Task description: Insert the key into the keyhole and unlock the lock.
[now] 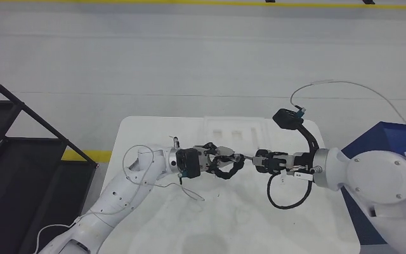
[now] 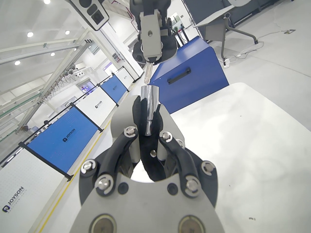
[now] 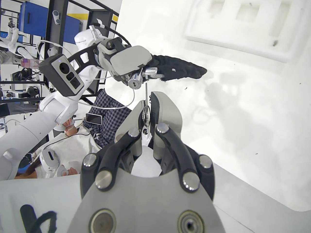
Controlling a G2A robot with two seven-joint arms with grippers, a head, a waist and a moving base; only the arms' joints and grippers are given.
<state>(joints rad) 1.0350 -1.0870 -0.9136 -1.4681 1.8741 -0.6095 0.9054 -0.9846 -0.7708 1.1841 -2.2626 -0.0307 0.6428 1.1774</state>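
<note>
**Key and lock held end to end above a white table**

The table (image 1: 190,216) is white and matt, faintly smudged, with rounded corners. At its 12 o'clock edge lies a white foam tray (image 3: 230,29) with three shallow rectangular recesses. Around the table the floor (image 1: 190,57) is pale grey, and a yellow line (image 1: 85,154) is painted on it at 9 o'clock. A black rack (image 1: 32,184) stands on that side too. A blue cabinet (image 2: 194,78) with a black handle stands off the table's 3 o'clock side. Beyond it the hall runs on, with a row of blue and white partition panels (image 2: 60,139) and round ceiling lights (image 2: 46,0) overhead.

Above the table's middle the two arms meet. The left gripper (image 2: 148,105) comes in from 9 o'clock with its fingers closed tightly on the lock (image 2: 149,98). The lock is a chrome cylinder whose black cable (image 3: 179,70) loops out behind it. It is held off the table, and its keyhole (image 3: 134,83) faces 3 o'clock. The right gripper (image 3: 147,99) comes in from 3 o'clock, pinched shut on the head of the key (image 2: 147,73), with the key ring between its fingers. The blade points toward 9 o'clock. Its tip is just short of the cylinder's end face, slightly off the keyhole and not inside it.
</note>
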